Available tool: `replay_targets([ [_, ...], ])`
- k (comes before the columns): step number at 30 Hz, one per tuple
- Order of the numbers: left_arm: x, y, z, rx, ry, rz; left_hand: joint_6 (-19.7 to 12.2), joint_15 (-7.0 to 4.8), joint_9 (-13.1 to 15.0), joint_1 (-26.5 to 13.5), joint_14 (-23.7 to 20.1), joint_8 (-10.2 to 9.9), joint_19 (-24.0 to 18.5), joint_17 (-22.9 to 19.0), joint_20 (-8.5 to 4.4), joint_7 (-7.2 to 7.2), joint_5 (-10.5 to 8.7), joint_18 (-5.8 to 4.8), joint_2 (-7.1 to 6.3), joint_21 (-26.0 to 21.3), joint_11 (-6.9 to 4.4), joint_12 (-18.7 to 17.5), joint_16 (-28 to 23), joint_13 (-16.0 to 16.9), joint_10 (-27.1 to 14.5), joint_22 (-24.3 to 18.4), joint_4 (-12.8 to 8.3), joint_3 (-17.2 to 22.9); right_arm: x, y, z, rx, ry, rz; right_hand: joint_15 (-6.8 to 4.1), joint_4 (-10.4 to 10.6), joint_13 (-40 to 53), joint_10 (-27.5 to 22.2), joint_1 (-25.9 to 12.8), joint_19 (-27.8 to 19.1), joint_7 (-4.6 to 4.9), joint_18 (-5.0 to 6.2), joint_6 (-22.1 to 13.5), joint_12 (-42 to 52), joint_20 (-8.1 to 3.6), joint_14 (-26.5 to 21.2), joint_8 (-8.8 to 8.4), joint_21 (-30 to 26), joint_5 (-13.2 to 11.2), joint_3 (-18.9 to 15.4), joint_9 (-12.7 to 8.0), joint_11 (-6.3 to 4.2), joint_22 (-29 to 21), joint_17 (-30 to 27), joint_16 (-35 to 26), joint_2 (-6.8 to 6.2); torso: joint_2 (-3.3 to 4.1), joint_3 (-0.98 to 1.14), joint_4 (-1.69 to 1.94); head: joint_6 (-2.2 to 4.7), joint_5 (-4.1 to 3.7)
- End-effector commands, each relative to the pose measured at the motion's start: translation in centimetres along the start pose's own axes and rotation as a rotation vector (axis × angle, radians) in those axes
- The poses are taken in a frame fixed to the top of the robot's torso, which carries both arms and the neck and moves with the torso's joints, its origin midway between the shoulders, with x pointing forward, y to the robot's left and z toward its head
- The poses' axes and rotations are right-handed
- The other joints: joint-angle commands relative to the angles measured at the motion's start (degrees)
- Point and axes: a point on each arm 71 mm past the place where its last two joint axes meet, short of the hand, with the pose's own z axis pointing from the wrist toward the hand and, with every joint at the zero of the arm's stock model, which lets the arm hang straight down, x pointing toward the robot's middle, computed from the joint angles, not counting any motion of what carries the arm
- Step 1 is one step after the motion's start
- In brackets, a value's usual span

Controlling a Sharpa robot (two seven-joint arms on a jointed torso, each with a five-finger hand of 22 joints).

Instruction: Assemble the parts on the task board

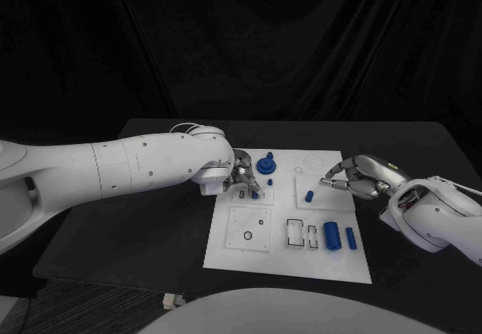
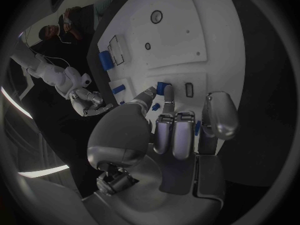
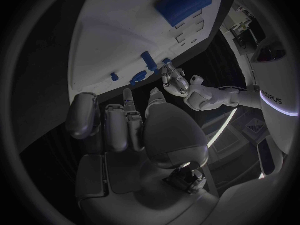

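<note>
Left hand [image 1: 241, 177] over the task board [image 1: 286, 268], fingers [image 2: 167, 96] pinching a small blue part [image 2: 162, 88], prob. at its slot. Right hand [image 1: 354, 177] at board's right edge, fingers curled narrow, holding nothing. Blue knob [image 1: 266, 165] just beyond left fingers; blue bars [image 1: 331, 235] well nearer the robot.

The task board [image 1: 284, 261] looks like smooth matt white plastic, its blue parts [image 1: 331, 236] likewise plastic. Both hands, left [image 1: 244, 178] and right [image 1: 354, 177], show glossy silver metal; the table [image 1: 150, 223] is matt black.
</note>
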Motion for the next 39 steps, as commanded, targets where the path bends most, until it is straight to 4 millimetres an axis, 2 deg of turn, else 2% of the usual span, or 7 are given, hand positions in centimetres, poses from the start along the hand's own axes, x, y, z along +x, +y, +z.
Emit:
replay_targets([
  [1,0.36,-0.20,0.18,0.004,0.019,0.006,-0.2,-0.40,0.1,0.6,5.2,0.3,0.0,13.4,-0.34,-0.11,0.35,0.68,-0.13,0.0,-0.29,0.2,0.2,15.1,6.0,8.9,-0.4,0.1,0.13,-0.04,-0.04,0.003,0.005,0.000,-0.30,0.1,4.0,2.9,0.4,-0.5,0.13,0.40,0.2,-0.2,-0.06,1.9,-0.06,-0.4,0.2,-0.3,-0.1,-0.10,8.6,-0.1,-0.2,0.15,0.01,0.00,0.01,-0.01,-0.05],
  [2,0.43,-0.21,0.23,0.004,0.021,0.007,-0.2,-0.40,0.1,0.6,5.2,0.3,0.0,13.4,-0.34,-0.11,0.38,0.68,-0.13,0.0,-0.29,0.2,0.2,15.1,6.0,8.9,-0.4,0.1,0.12,-0.05,-0.05,0.003,0.005,0.000,-0.30,0.1,4.0,2.9,0.4,-0.5,0.13,0.40,0.2,-0.2,-0.06,1.9,-0.06,-0.4,0.2,-0.3,-0.1,-0.10,8.6,-0.1,-0.2,0.15,0.01,0.00,0.00,-0.01,-0.05],
  [6,0.55,-0.19,0.31,0.003,0.026,0.008,-0.8,-0.51,1.2,2.0,5.3,0.9,0.0,13.4,-0.49,-0.24,4.02,0.68,-0.21,0.0,-0.41,0.2,0.2,15.1,6.0,8.9,-1.0,1.2,0.11,-0.11,-0.08,0.005,0.005,-0.001,-0.30,0.1,4.0,2.9,0.4,-0.5,0.13,0.40,0.2,-0.2,-0.06,1.9,-0.06,-0.4,0.2,-0.3,-0.1,-0.10,8.6,-0.1,-0.2,0.15,0.01,0.00,-0.01,-0.01,-0.08],
  [16,0.60,-0.01,0.33,0.000,0.027,0.006,-1.4,-0.72,2.3,4.6,5.3,1.4,0.1,13.5,-0.76,-0.46,9.35,0.69,-0.78,-0.1,-0.68,0.2,0.2,15.1,6.0,8.9,-3.6,6.1,0.11,-0.15,-0.09,0.005,0.006,-0.001,-0.30,0.1,3.9,2.9,0.4,-0.5,0.13,0.41,0.2,-0.2,-0.05,1.9,-0.06,-0.4,0.2,-0.3,-0.1,-0.09,8.6,-0.1,-0.3,0.12,0.01,0.00,0.00,-0.01,-0.04],
  [27,0.55,0.24,0.15,0.007,0.011,-0.007,-1.9,-0.18,4.6,4.1,5.3,2.7,0.0,13.4,-0.35,0.91,12.36,0.62,-2.14,0.0,0.20,0.0,0.2,15.0,5.9,9.0,-8.0,15.5,0.09,-0.19,-0.13,0.007,0.005,-0.001,-0.30,0.1,4.0,2.9,0.4,-0.5,0.13,0.42,0.2,-0.2,-0.05,1.9,-0.06,-0.5,0.2,-0.4,-0.1,-0.09,8.6,-0.1,-0.3,0.12,-0.02,0.00,0.00,-0.01,0.01],
  [36,0.55,0.20,0.08,0.014,0.003,-0.013,-2.0,-0.12,5.5,2.8,5.3,3.4,0.1,13.5,-0.26,1.00,12.82,0.59,-2.28,0.4,0.29,0.1,0.3,15.0,5.9,9.0,-8.5,17.7,0.13,-0.12,-0.07,0.006,0.006,0.000,-0.30,0.1,4.0,2.9,0.4,-0.5,0.13,0.42,0.2,-0.2,-0.05,1.9,-0.06,-0.5,0.2,-0.4,-0.1,-0.09,8.6,-0.1,-0.3,0.12,0.01,-0.01,0.00,-0.01,0.03],
  [39,0.56,0.29,0.01,0.014,0.001,-0.015,-2.0,-0.15,6.3,1.9,5.3,4.0,0.1,13.6,-0.29,1.04,14.03,0.57,-2.64,0.7,0.31,0.2,0.4,15.1,5.9,9.1,-9.0,19.4,0.12,-0.13,-0.09,0.006,0.006,0.000,-0.30,0.1,4.0,2.9,0.4,-0.5,0.13,0.42,0.2,-0.2,-0.05,1.9,-0.06,-0.5,0.2,-0.4,-0.1,-0.09,8.6,-0.1,-0.3,0.12,0.00,-0.01,0.00,-0.01,-0.01],
])
